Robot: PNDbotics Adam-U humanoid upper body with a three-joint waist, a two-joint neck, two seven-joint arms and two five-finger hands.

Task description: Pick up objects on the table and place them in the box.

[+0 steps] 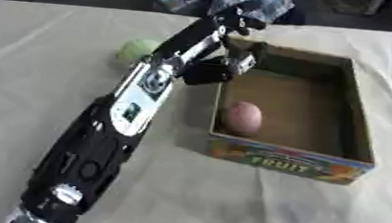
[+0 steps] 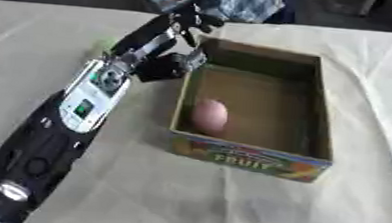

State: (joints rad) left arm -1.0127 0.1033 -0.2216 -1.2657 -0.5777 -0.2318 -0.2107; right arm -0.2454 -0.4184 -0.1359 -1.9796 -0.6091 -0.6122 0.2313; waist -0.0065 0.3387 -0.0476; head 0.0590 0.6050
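Left eye view: the box (image 1: 355,146), brown cardboard with a colourful "FRUIT" panel on its near wall, stands open on the cloth-covered table (image 1: 27,70). 1 pink rounded object (image 1: 242,117) lies inside against the left wall. Farther back, the left hand (image 1: 228,28) hangs over the box's far-left corner, fingers loosely spread, holding nothing. 1 pale green round object (image 1: 137,50) lies on the table left of the arm.

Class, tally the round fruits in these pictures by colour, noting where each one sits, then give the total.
Pink round fruit, inside the cardboard box: 1
Pale green round fruit, on the white tablecloth beside the left hand: 1
Total: 2
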